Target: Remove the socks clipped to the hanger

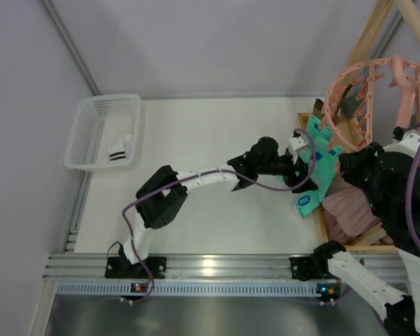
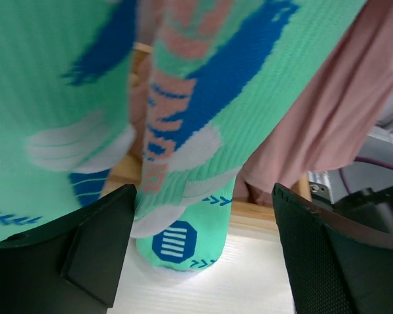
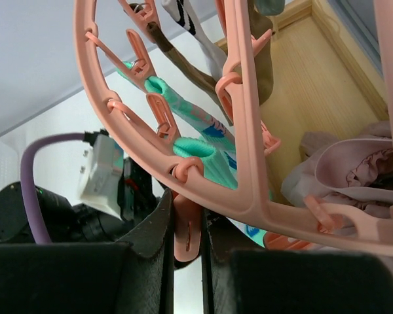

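Note:
The salmon-pink hanger [image 1: 367, 87] hangs at the far right, and its ring and spokes [image 3: 249, 163] fill the right wrist view. Mint-green socks [image 1: 320, 168] with blue and white patches hang from its clips over the table. My left gripper [image 1: 294, 171] is at these socks, open, with a sock toe [image 2: 183, 242] hanging between its wide-apart fingers [image 2: 98, 242]. My right gripper [image 3: 188, 226] is shut on a pink clip [image 3: 187, 229] under the ring. A brown sock [image 3: 183, 65] and another mint sock [image 3: 196, 150] are clipped further along the ring.
A white basket [image 1: 101, 129] at the far left holds a white sock with dark stripes [image 1: 120, 148]. A wooden frame [image 1: 371, 35] carries the hanger. Below it, a wooden tray edge [image 1: 320, 217] and pink cloth [image 1: 353, 210] lie at the right.

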Controlling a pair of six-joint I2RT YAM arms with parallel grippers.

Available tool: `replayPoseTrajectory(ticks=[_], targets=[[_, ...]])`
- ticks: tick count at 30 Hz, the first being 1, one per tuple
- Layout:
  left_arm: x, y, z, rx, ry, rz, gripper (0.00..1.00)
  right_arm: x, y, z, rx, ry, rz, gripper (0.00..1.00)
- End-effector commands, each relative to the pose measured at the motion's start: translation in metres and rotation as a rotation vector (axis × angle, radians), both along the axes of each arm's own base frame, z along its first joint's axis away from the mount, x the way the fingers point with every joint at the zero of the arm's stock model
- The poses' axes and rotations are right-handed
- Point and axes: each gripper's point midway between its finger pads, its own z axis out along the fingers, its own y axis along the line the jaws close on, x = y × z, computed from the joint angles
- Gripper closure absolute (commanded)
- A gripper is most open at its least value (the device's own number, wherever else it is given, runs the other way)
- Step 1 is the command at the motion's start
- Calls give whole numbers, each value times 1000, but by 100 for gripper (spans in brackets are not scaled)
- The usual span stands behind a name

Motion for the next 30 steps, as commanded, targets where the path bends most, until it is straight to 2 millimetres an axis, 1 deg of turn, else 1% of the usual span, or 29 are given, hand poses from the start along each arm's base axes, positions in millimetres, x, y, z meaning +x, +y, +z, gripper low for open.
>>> replayPoseTrajectory(ticks=[1,2,4,5,6,7,8,9,10,11,12,13,14,15,16,17,18,19,20,21,22,23,24,25,27,28,30], targets=[[-31,-2,21,-63,-28,-82,20,-14,-1,-8,-19,45,32,100],[-37,-2,20,-60,-20,-87,34,-14,-1,-8,-15,42,33,100],[-49,-2,17,-50,25,-94,67,-14,-1,-10,-7,38,29,100],[-49,-3,17,-48,46,-80,83,-13,0,-9,10,24,24,95],[-43,-3,18,-49,66,-33,100,-12,1,-10,16,21,24,91],[-41,-2,17,-46,111,-1,100,-14,0,-8,29,6,22,82],[-40,1,19,-47,130,18,100,-14,1,-6,46,0,20,49],[-35,4,20,-49,147,64,100,-13,3,-5,55,-11,25,34],[-33,6,21,-50,161,97,100,-14,3,-2,62,-24,31,21],[-32,13,24,-50,156,129,100,-15,3,-1,61,-30,35,1],[-25,17,25,-52,145,206,100,-15,5,0,61,-34,50,1],[-23,25,40,-75,129,250,100,-16,5,2,64,-37,51,0],[-19,31,40,-73,125,308,100,-16,6,2,75,-38,48,1],[-21,39,30,-54,131,349,100,-17,7,2,86,-35,50,1],[-5,51,29,-56,125,472,100,-17,8,3,97,-38,53,1],[-4,62,43,-81,117,519,100,-17,11,4,122,-44,57,1],[-7,69,34,-61,110,547,100,-17,18,5,135,-45,94,0],[2,83,45,-76,73,630,100,-15,23,13,150,-76,122,1],[2,88,47,-75,54,660,100,-15,28,16,165,-84,143,1],[-3,93,43,-54,16,675,100,-17,37,20,188,-92,189,1],[0,102,53,-66,-7,726,100,-14,43,24,206,-91,209,1],[1,108,54,-63,-25,758,100,-14,48,25,220,-82,227,1],[-7,109,53,-53,-45,758,100,-14,59,29,241,-75,280,1],[-10,113,60,-66,-47,763,100,-14,65,32,259,-75,304,1],[-13,117,65,-79,-39,759,100,-12,79,38,292,-76,368,1],[-16,120,69,-89,-37,752,100,-13,82,41,301,-80,385,1],[-20,123,70,-91,-19,736,100,-14,87,46,309,-90,418,1]])
